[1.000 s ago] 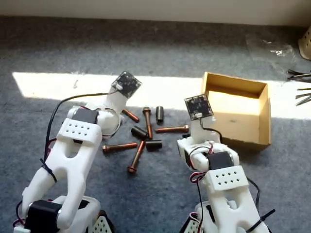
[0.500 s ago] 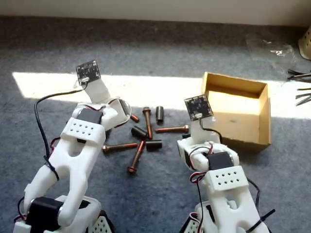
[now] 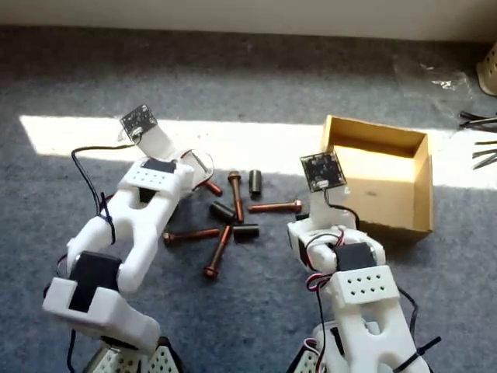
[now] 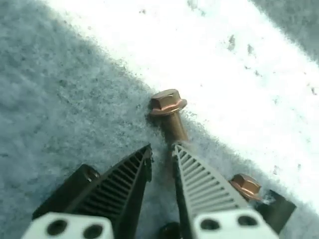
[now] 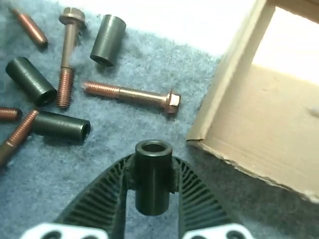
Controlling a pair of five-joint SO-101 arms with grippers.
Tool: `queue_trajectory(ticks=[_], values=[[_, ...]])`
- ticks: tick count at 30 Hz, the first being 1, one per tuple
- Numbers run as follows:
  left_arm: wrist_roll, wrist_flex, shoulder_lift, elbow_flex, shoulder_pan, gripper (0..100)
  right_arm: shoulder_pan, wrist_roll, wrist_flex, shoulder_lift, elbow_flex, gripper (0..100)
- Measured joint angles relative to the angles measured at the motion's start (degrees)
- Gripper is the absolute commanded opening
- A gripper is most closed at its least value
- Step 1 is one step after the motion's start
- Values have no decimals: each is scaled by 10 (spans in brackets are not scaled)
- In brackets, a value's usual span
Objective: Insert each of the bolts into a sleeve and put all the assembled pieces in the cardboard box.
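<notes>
Bare carpet (image 5: pixel 114 127) separates right pincer (image 5: pixel 153 164), clasping sleeve (image 5: pixel 153 181), from cardboard box (image 5: pixel 227 79).

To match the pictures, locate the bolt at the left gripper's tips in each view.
High view: bolt pokes out beside the left arm.
Left wrist view: bolt lies past the left gripper.
Right wrist view: its threaded end, far from the held sleeve.
Landmark: neighbouring bolt head.

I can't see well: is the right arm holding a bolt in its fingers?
No, the right arm's fingers clamp a black sleeve.
</notes>
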Motion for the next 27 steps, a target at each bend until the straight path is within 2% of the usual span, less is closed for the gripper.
queue_trajectory(ticks=[5, 15, 23, 27], values=[[1, 0, 50, -32, -8, 81, 0, 0, -2, 0, 0, 4], [1, 0, 54, -61, -8, 81, 0, 0, -2, 0, 0, 4], [1, 84, 54, -127, -7, 81, 0, 0, -2, 0, 0, 4], [1, 93, 62, -145, -7, 81, 0, 0, -2, 0, 0, 4]])
